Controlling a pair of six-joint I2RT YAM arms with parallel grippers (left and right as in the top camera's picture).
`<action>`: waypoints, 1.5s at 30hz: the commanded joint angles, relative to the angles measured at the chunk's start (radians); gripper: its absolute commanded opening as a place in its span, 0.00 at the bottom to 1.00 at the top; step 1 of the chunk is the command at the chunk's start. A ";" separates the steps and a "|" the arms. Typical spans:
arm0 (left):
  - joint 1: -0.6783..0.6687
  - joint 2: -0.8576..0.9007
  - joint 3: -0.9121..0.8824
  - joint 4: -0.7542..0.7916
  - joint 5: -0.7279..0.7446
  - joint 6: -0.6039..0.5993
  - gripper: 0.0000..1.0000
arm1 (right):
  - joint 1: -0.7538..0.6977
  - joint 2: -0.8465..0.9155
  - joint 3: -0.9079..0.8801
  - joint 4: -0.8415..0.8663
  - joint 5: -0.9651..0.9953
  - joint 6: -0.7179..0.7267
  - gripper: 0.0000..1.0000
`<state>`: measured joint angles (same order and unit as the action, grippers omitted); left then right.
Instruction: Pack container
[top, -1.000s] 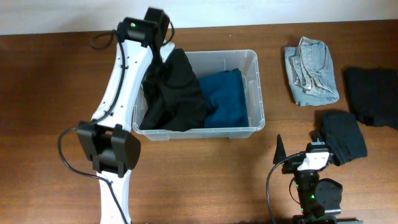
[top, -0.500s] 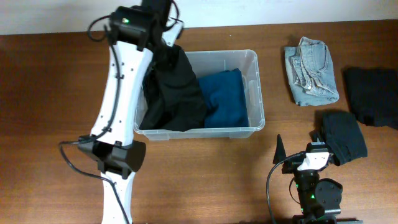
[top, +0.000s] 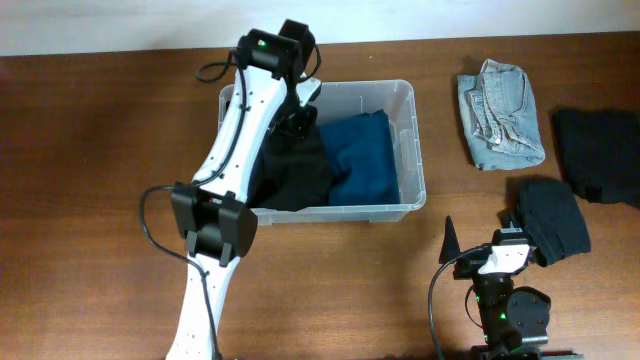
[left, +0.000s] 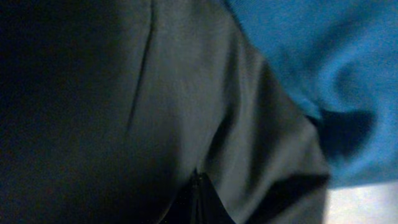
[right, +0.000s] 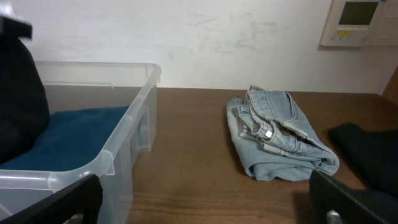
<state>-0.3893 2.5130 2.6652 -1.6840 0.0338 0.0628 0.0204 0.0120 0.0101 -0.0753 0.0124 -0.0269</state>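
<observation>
The clear plastic container (top: 412, 150) stands at the table's middle; it also shows in the right wrist view (right: 112, 158). A black garment (top: 295, 175) fills its left half and a blue garment (top: 365, 160) lies in its right half. My left gripper (top: 300, 118) is down inside the container, shut on the black garment. In the left wrist view its closed fingertips (left: 198, 199) press into the black garment (left: 124, 112), with the blue garment (left: 348, 74) beside it. My right gripper (top: 482, 238) is open and empty near the front edge, its fingers at the sides of the right wrist view (right: 205, 199).
Folded light-blue jeans (top: 500, 112) lie right of the container, also in the right wrist view (right: 277, 134). A black folded garment (top: 552, 220) lies by my right gripper. Another black garment (top: 600, 155) lies at the table's right edge.
My left arm has swung right over the black garment in the container. The right arm has not moved.
</observation>
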 joint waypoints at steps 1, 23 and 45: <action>0.013 0.008 -0.008 -0.004 -0.084 0.001 0.01 | 0.006 -0.008 -0.005 -0.006 -0.002 0.001 0.98; 0.175 0.008 -0.257 0.056 -0.120 -0.025 0.01 | 0.006 -0.008 -0.005 -0.006 -0.002 0.001 0.98; 0.091 -0.274 -0.026 -0.004 0.011 -0.056 0.01 | 0.006 -0.008 -0.005 -0.006 -0.002 0.001 0.98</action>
<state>-0.3038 2.3547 2.6057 -1.6852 -0.0059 0.0406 0.0204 0.0120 0.0101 -0.0750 0.0128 -0.0273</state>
